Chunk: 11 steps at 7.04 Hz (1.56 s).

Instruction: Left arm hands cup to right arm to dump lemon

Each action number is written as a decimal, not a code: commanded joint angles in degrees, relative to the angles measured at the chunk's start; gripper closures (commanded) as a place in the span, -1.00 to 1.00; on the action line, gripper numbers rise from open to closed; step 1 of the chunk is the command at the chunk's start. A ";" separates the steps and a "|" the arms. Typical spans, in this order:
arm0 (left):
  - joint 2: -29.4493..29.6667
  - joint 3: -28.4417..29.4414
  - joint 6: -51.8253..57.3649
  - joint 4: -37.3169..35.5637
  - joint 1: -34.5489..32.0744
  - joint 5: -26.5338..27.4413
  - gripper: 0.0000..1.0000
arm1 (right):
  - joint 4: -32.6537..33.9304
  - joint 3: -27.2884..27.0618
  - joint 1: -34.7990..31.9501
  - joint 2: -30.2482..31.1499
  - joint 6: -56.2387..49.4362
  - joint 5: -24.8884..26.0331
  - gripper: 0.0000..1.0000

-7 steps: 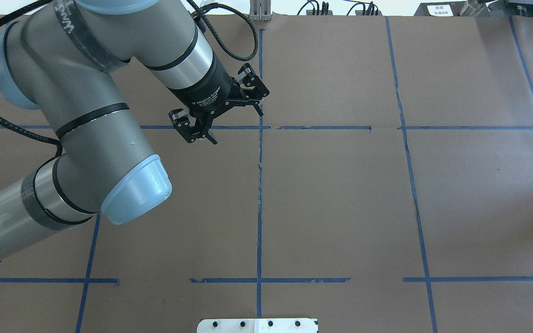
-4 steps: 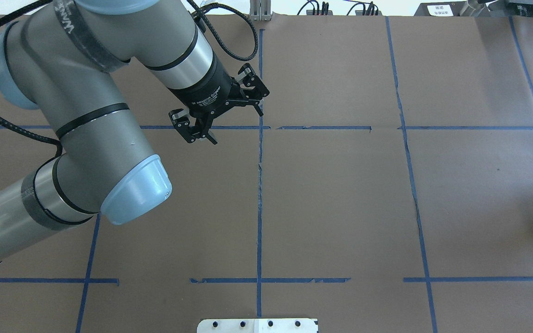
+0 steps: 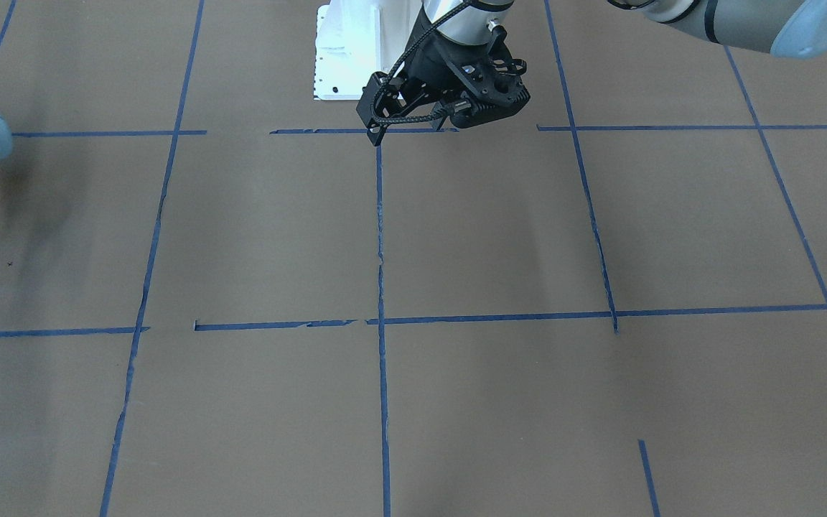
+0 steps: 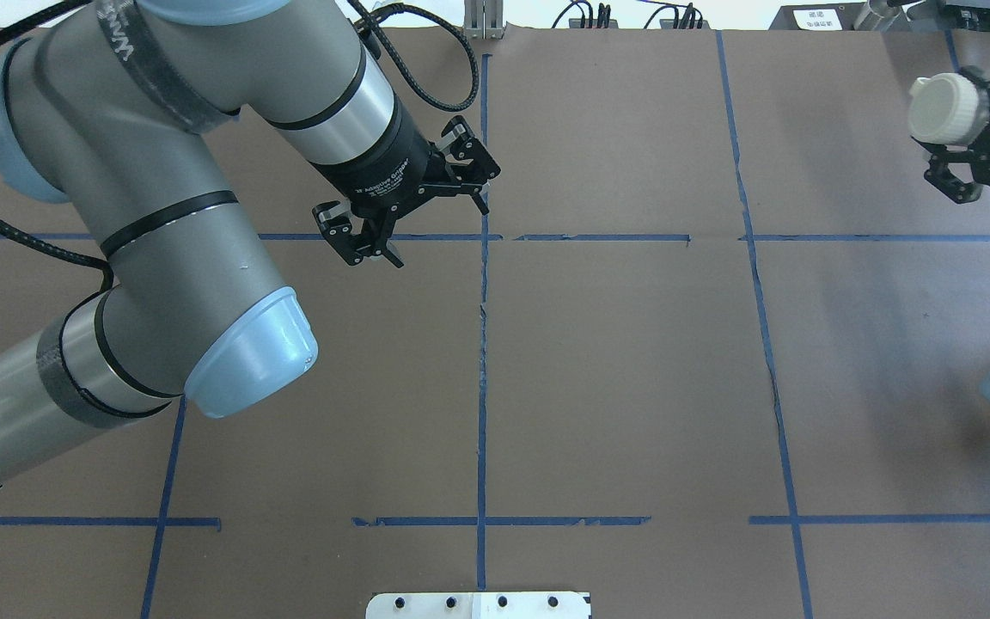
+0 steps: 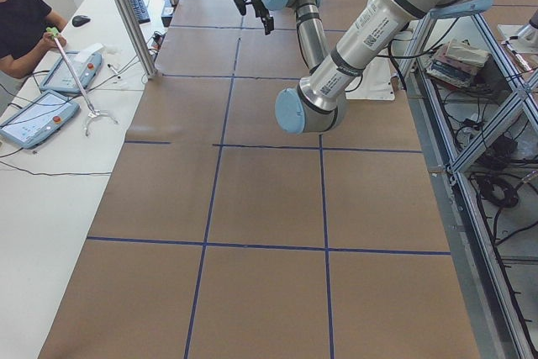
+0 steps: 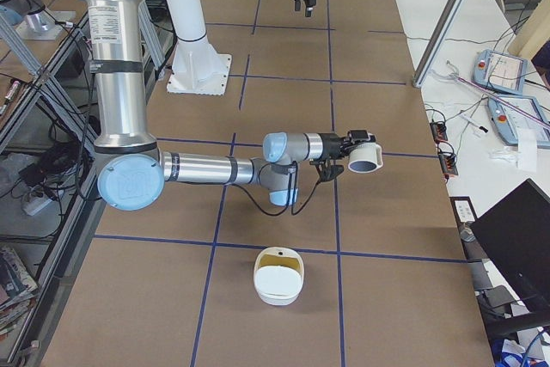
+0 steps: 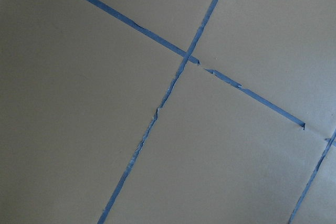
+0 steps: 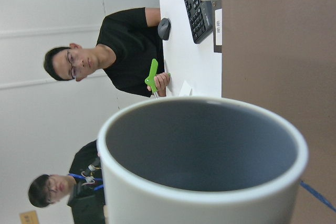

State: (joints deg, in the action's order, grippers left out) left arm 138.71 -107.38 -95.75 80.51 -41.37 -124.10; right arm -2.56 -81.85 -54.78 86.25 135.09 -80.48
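Note:
My right gripper [image 4: 966, 127] is shut on the white cup [image 4: 940, 107] at the far right, above the table. The cup is tipped on its side in the exterior right view [image 6: 365, 157]. In the right wrist view its grey inside [image 8: 202, 148] shows no lemon. The lemon is not clearly in view anywhere. My left gripper [image 4: 439, 234] is open and empty above the tape cross left of the table's middle, far from the cup. It also shows in the front-facing view [image 3: 449, 108].
A white bowl-like container [image 6: 279, 277] with a yellowish patch at its far rim sits on the table near the right arm's elbow. Brown paper [image 4: 624, 361] with blue tape lines covers the table. Operators sit at a white desk [image 5: 50, 157] beyond the far edge.
The right gripper with the cup has come into the overhead view at the upper right, with its elbow at the right edge. The left arm has barely moved.

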 commanded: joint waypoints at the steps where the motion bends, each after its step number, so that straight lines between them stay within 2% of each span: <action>1: 0.59 -0.03 -0.22 0.09 0.07 2.61 -1.00 | 13.77 -9.60 8.67 -1.61 -33.75 7.39 0.60; 2: 0.95 -0.03 -0.22 0.35 0.15 2.81 -1.00 | 14.42 -10.25 14.30 -1.61 -48.55 14.49 0.59; 4: 1.65 0.24 0.13 0.88 1.20 2.89 -1.00 | 22.81 -11.91 25.37 -4.92 -74.25 28.55 0.60; 5: 2.70 1.37 0.39 2.36 1.30 2.90 -1.00 | 29.82 -11.92 31.78 -9.65 -77.66 37.50 0.60; 6: 3.14 2.08 1.70 2.37 2.60 3.85 -1.00 | 40.34 -12.97 36.28 -13.79 -79.70 44.90 0.62; 7: 4.80 3.82 2.84 2.37 4.01 7.26 -1.00 | 51.58 -17.94 41.20 -17.05 -80.50 49.50 0.62; 8: 5.43 4.28 4.07 2.37 4.80 8.68 -1.00 | 58.48 -19.47 42.12 -17.60 -80.60 50.50 0.61; 9: 5.43 4.37 5.82 2.37 4.90 8.70 -1.00 | 62.64 -19.40 44.74 -18.48 -80.69 54.51 0.61; 11: 5.08 4.37 6.81 2.46 7.52 8.70 -1.00 | 64.61 -19.13 47.57 -18.93 -84.45 59.72 0.61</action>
State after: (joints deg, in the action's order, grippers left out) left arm 143.95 -103.05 -89.53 82.94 -35.20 -115.44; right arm 60.67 -101.05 -8.85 67.61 52.54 -23.77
